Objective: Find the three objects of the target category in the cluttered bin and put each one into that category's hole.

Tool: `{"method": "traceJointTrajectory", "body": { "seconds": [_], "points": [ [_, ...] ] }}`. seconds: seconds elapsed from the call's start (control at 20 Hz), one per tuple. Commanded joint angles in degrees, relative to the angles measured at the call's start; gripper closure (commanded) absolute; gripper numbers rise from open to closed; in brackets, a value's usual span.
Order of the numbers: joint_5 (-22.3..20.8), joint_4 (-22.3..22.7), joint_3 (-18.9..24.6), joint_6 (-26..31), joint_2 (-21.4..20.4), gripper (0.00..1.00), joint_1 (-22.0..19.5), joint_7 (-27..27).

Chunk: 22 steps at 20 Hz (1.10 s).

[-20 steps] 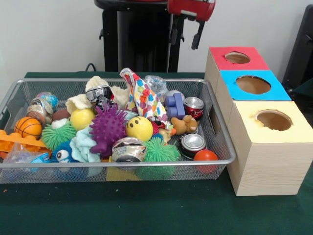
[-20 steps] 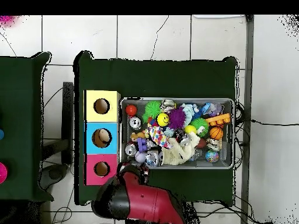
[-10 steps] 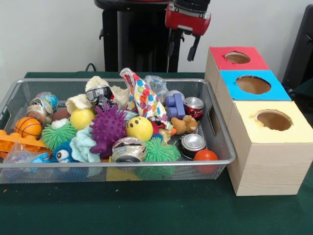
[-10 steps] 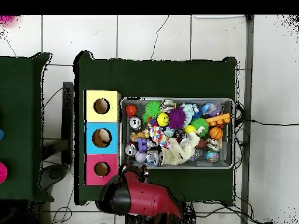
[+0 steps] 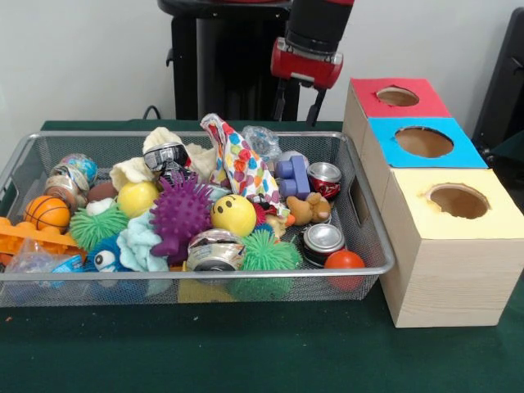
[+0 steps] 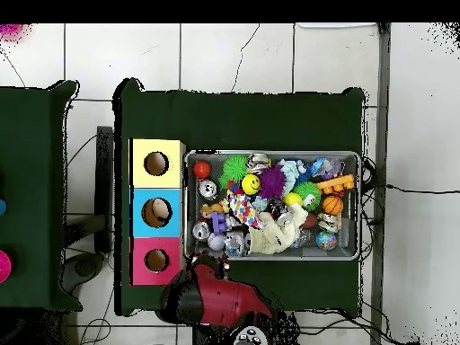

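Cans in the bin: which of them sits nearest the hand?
The red can at the bin's far right end, beside the blue block. It lies almost under the open hand; two other cans lie along the front wall.

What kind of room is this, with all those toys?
Probably a robot test lab: a red robot arm hangs over a wire bin of toys, beside coloured sorting boxes, with cables on the tiled floor.
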Motion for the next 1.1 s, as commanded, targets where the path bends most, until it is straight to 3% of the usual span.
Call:
{"method": "traceJointTrajectory", "body": {
  "seconds": [0.05, 0.35, 1.1],
  "points": [
    [-1.3, -5.8, 3.9, -6.4, 7.2, 0.0, -1.2, 8.0],
    [-0.4, -6.6, 4.2, -7.8, 8.1, 0.0, -0.9, 7.9],
    [3.8, -13.3, 1.5, -11.8, 15.7, 0.0, 3.5, 8.9]
  ]
}}
